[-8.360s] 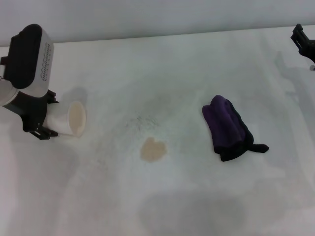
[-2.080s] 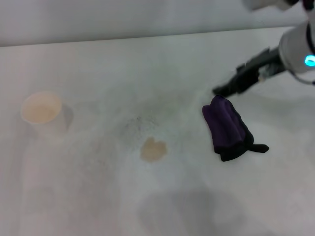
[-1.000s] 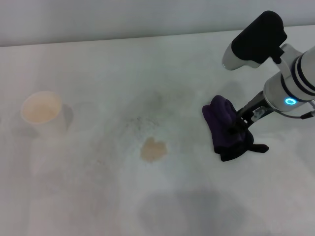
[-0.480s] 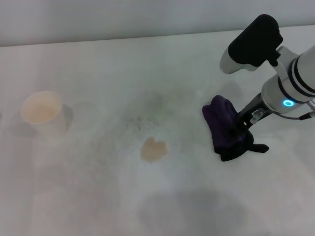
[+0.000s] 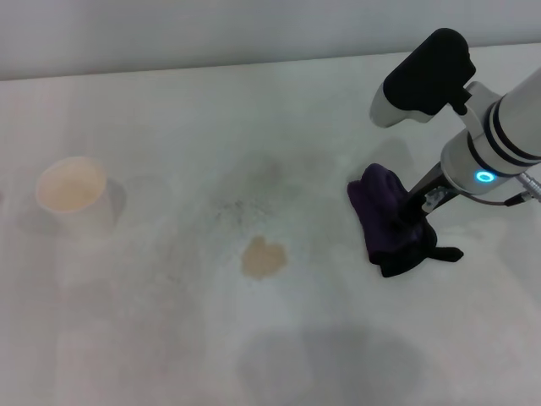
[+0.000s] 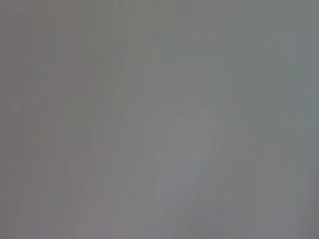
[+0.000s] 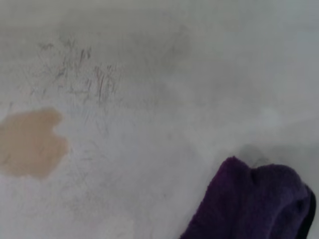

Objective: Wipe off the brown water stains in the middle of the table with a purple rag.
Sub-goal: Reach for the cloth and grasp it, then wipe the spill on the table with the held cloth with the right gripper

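The purple rag (image 5: 382, 216) lies bunched on the white table (image 5: 270, 338), right of the middle, its black tail pointing right. The right wrist view shows a corner of the purple rag (image 7: 249, 201). My right gripper (image 5: 412, 213) has come down onto the rag's right side, its dark fingertips sunk among the folds. The brown water stain (image 5: 263, 257) is a small tan heart-shaped blotch left of the rag, apart from it. In the right wrist view the brown stain (image 7: 30, 142) shows the same shape. My left gripper is out of view, and the left wrist view is plain grey.
A white paper cup (image 5: 72, 194) with a tan inside stands upright at the table's left. Faint grey speckles (image 5: 241, 207) mark the surface above the stain. The table's far edge (image 5: 211, 68) meets a pale wall.
My right arm swung in from the far right and lowered onto the rag. My left arm let go of the cup, now upright, and left the view.
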Controlling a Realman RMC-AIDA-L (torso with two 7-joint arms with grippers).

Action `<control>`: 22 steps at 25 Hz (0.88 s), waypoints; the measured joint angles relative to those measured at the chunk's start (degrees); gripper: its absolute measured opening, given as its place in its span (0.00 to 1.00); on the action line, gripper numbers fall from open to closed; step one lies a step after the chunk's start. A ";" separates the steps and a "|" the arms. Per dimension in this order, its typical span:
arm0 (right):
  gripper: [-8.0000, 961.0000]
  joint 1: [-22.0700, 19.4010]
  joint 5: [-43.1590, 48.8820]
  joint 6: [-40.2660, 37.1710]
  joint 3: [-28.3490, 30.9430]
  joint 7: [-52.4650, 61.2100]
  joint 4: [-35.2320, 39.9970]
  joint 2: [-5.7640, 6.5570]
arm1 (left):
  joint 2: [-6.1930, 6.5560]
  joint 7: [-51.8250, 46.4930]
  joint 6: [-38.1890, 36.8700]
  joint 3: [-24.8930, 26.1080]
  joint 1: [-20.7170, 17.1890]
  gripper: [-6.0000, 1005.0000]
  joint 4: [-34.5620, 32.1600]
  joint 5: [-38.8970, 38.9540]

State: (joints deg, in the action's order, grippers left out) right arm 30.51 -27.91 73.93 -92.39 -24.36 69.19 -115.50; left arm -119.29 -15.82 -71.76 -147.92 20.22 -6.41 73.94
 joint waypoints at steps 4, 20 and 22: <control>0.43 0.55 -0.13 -0.12 0.01 -0.09 -0.68 -0.03 | 0.07 0.00 0.00 0.00 0.00 0.89 0.00 0.06; 0.10 4.03 -12.36 -1.13 -3.89 -7.29 3.19 -0.25 | 0.20 0.10 -0.01 0.00 0.78 0.89 0.54 0.07; 0.10 5.22 -13.04 -3.01 -7.95 -8.04 1.23 -0.36 | 0.20 0.11 0.00 0.01 0.78 0.89 0.53 0.07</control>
State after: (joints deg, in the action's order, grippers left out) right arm 35.73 -40.95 70.92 -100.34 -32.40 70.42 -115.85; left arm -119.09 -15.72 -71.75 -147.91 21.00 -5.88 74.00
